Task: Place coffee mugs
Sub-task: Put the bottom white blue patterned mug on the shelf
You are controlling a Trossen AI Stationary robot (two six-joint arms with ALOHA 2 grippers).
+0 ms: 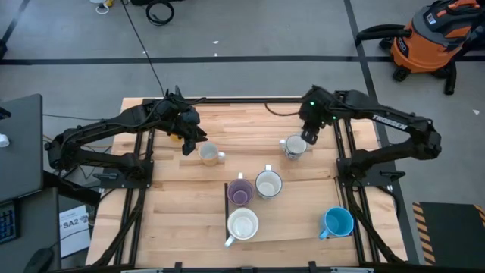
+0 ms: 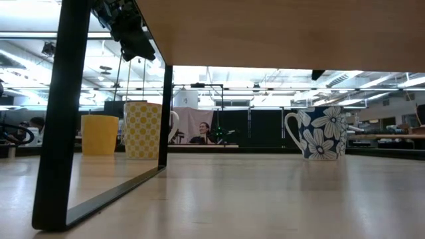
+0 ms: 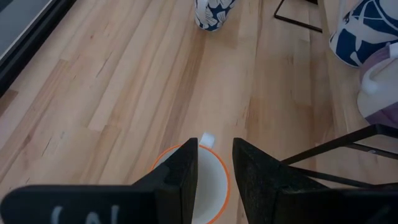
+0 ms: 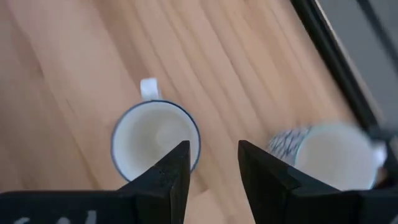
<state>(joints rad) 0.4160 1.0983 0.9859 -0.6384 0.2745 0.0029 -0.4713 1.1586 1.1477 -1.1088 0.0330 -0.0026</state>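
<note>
My left gripper is open and hovers above the cream dotted mug, which stands on its base near the table's far left. In the low view the gripper is well clear of the mug. My right gripper is open above the blue-flowered mug, which stands upright. An orange mug stands beside the cream one. The purple mug, a white blue-rimmed mug, a white mug and the blue mug stand nearer.
A black metal frame carries a wooden board low over the table in the low view. Its thin bars run close to the middle mugs. Bare wood lies between the far mugs. A person sits in the room behind.
</note>
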